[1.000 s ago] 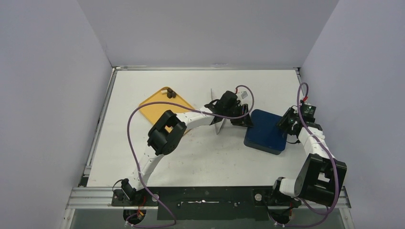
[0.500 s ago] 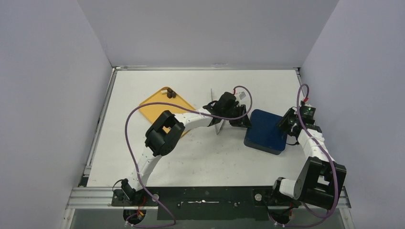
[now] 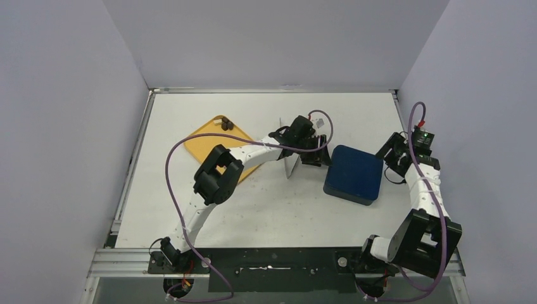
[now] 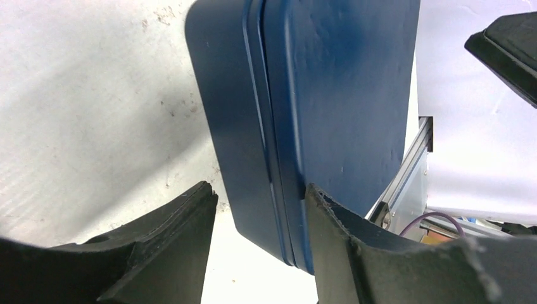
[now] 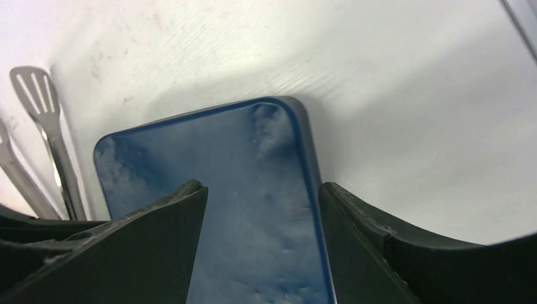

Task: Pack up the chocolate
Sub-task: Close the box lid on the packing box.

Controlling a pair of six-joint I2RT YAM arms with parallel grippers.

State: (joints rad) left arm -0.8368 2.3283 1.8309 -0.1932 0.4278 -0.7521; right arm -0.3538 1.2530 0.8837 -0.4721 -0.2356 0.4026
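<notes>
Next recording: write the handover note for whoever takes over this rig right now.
Left gripper: open, empty, at the blue box.
Right gripper: open, empty, at the box's opposite side.
Box: lid on, contents hidden.
Tongs: beside the box, near the left gripper.
To do: two dark chocolate pieces on the yellow tray look unpacked.

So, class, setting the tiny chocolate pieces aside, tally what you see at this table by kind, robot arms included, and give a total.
Robot arms: 2
Blue box: 1
Yellow tray: 1
Metal tongs: 1
Total: 5
</notes>
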